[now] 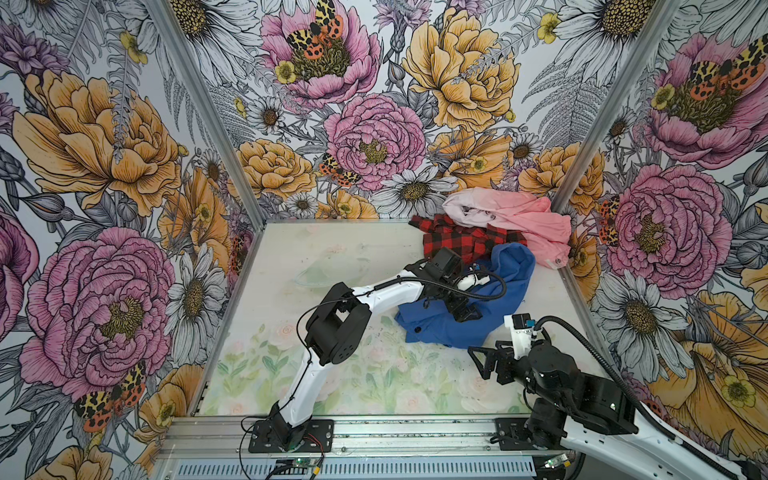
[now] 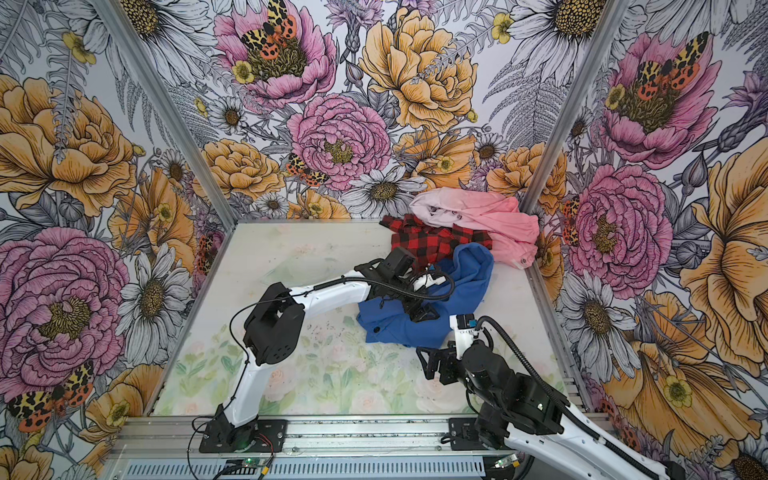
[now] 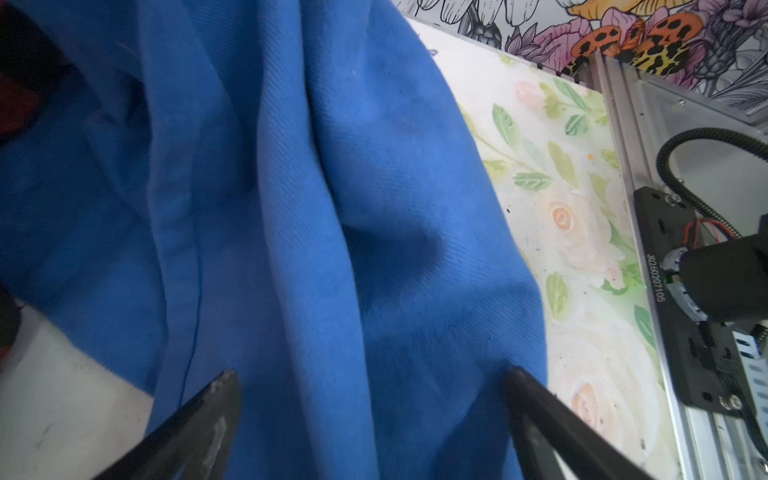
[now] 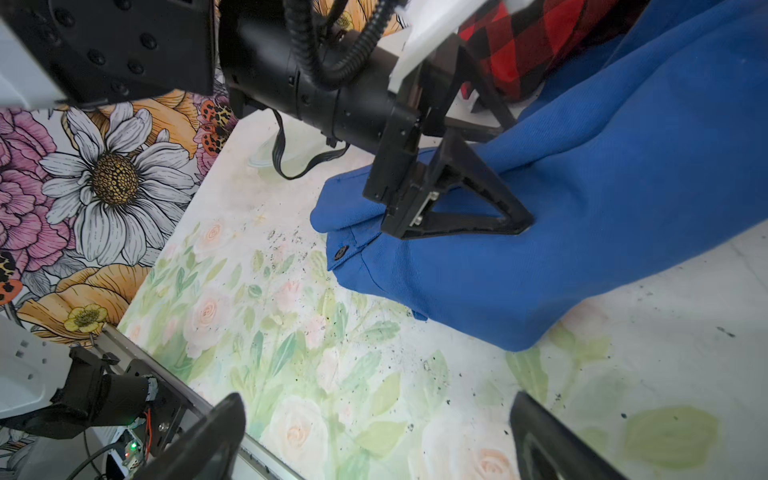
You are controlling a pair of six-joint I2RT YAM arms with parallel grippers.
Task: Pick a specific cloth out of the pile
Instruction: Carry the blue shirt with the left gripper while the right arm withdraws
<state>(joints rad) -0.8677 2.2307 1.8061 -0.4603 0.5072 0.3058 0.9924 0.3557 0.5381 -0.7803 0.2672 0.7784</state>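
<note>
Left gripper (image 3: 370, 374) fingers (image 3: 203, 424): two, spread wide and clamped on nothing. Both tips hover over the blue cloth (image 3: 332, 187) with a loose fold below between them. Right wrist view agrees: the near finger's tip is above the cloth, the far finger well apart from it. Right gripper (image 4: 376, 399): two fingers, also spread wide with nothing between them, over bare table (image 4: 291, 332) near the cloth's front edge, not touching it. Counts: 2 arms, 2 grippers, 1 blue cloth, 1 red-and-black plaid shirt (image 1: 457, 239). The pink garments (image 1: 515, 216) come in two shades, pale and salmon; can't tell how many pieces that is. 1 dark button (image 4: 341, 252) shows on the cloth's corner toward the table middle. Cloth position in both top views: right half of the table, mid-depth, crumpled. It runs from near the right gripper back to the pile (image 2: 478, 216) in the far right corner. Its far end touches the plaid shirt and lies just beside the salmon piece. In the way: the left arm (image 1: 390, 291) and its black cable (image 4: 299, 41) cross over the cloth's middle and hide part of the plaid shirt's near edge. Table is a pale flower print with dark specks. Flower-print walls (image 1: 104, 166) stand on three sides, and a metal rail (image 1: 415, 430) runs along the front.
</note>
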